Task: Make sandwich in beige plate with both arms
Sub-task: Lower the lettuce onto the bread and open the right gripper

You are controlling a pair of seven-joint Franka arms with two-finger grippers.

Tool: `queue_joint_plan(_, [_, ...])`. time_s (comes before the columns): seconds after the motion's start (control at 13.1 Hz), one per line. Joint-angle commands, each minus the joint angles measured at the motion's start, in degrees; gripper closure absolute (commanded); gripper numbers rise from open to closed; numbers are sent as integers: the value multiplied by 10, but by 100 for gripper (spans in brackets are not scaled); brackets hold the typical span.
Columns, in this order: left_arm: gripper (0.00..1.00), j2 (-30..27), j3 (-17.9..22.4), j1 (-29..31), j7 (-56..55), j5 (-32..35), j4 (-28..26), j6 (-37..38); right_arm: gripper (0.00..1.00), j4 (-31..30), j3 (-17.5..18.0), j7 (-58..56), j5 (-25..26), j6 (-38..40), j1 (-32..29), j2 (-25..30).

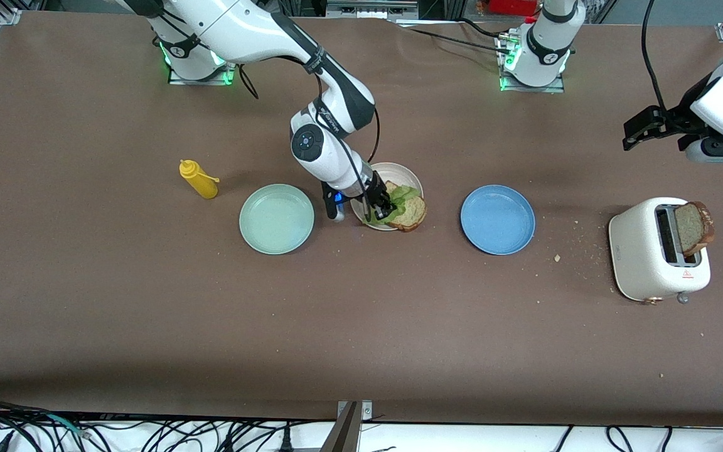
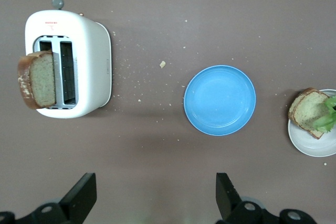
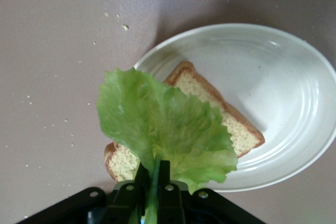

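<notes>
While the left arm waits up over the bench (image 1: pixel 148 314) at its own end, the right arm reaches down to the beige plate (image 1: pixel 402 172) mid-bench. Toaster (image 1: pixel 647 257) sits toward the left arm's end, one bread slice (image 1: pixel 691 227) sticking up out of a slot, crumbs scattered near it. Blue plate (image 1: pixel 497 219) lies between toaster and beige plate; mint green plate (image 1: pixel 276 218) is beside the beige plate toward the right arm's end, yellow squeeze bottle (image 1: pixel 198 179) beside that, upright.

Beige plate holds one bread slice (image 3: pixel 231 121), lying flat, its corner hanging over the rim on the side nearer the front camera. Lettuce leaf (image 3: pixel 163 129) is draped over that slice.

Right pincer (image 1: pixel 381 210) is clenched on the lettuce stem, low over the plate's edge. Left pincer (image 2: pixel 152 198) is released, fingers spread wide, nothing between them, over bare bench near the toaster.
</notes>
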State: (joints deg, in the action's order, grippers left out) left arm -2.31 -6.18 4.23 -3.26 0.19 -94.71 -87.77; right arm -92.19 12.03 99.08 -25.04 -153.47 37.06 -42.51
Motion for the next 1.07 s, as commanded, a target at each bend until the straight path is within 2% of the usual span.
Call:
queue_joint_plan(0.0, [0, -4, -4, 13, 4, 0, 0, 4, 57, -7, 13, 3, -5, -10, -12, 5])
queue_joint_plan(0.08, [0, -4, -4, 13, 4, 0, 0, 4, 32, -5, 13, 3, -5, -10, -14, 5])
queue_joint_plan(0.15, [0, -3, -4, 14, 4, 1, 0, 4, 21, -5, 13, 2, -4, -10, -16, 6])
queue_joint_plan(0.23, [0, -1, -4, 14, 5, 1, 0, 4, 5, -4, 13, 2, -4, -10, -16, 6])
queue_joint_plan(0.31, [0, -1, -4, 15, 5, 1, 0, 4, 1, -2, 13, 2, -4, -10, -16, 6])
queue_joint_plan(0.84, [0, -1, -4, 14, 4, 2, 0, 4, 1, 15, 19, 1, -2, -3, -23, 20])
queue_joint_plan(0.99, [0, -1, -4, 14, 4, 3, 0, 4, 1, 14, 19, -3, 22, 55, -46, 54])
